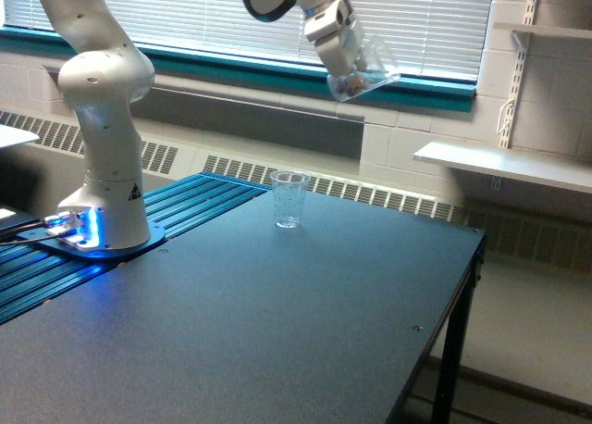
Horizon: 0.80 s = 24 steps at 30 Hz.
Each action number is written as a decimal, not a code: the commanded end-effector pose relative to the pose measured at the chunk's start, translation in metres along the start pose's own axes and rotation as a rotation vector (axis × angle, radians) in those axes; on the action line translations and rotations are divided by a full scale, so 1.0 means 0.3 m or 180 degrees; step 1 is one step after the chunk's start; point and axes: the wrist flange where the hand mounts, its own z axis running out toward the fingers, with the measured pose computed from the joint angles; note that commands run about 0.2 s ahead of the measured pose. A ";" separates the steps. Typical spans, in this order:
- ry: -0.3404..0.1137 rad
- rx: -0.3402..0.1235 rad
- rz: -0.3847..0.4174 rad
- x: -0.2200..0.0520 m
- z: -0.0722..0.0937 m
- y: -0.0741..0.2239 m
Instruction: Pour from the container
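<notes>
two clear plastic cups in view, one held, one standing. item: small clear plastic cup [363, 70], wide-mouthed and tapered, small brownish-red bits gathered at its lower end; location: high in the air before the window blinds [407, 17], tilted with its mouth up and toward the exterior view's right, above and somewhat to the exterior view's right of the standing cup, well apart from it. item: taller, narrower clear cup with faint marks [289, 198], upright on the dark table top [277, 331], near the far edge. item: white robot arm [97, 118], base at the exterior view's left with a blue light. gripper [339, 44]: fingers clamped on the small cup's wall near its base; the exact gap between them is hard to read at this size, possibly only the cup's width. step in hand, as judged: carrying and positioning, pour not yet begun, bits not yet out of the cup. next move calls for: bringing the mouth over the standing cup, coming lower, then tipping slowly so the bits fall inside rather than scatter on the table.
</notes>
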 end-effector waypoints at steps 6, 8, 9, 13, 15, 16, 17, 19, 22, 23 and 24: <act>-0.0447 -0.0044 -0.0519 -0.238 0.049 0.056; -0.0522 -0.0045 -0.0577 -0.279 0.054 0.067; -0.0558 -0.0053 -0.0613 -0.301 0.059 0.075; -0.0760 -0.0086 -0.0660 -0.395 0.080 0.107; -0.0874 -0.0118 -0.0689 -0.447 0.094 0.126; -0.0920 -0.0125 -0.0696 -0.469 0.099 0.134; -0.0964 -0.0122 -0.0700 -0.491 0.104 0.140; -0.1049 -0.0145 -0.0716 -0.539 0.117 0.158; -0.1203 -0.0184 -0.0754 -0.597 0.137 0.181; -0.1263 -0.0198 -0.0769 -0.617 0.145 0.190; -0.1302 -0.0215 -0.0776 -0.631 0.151 0.197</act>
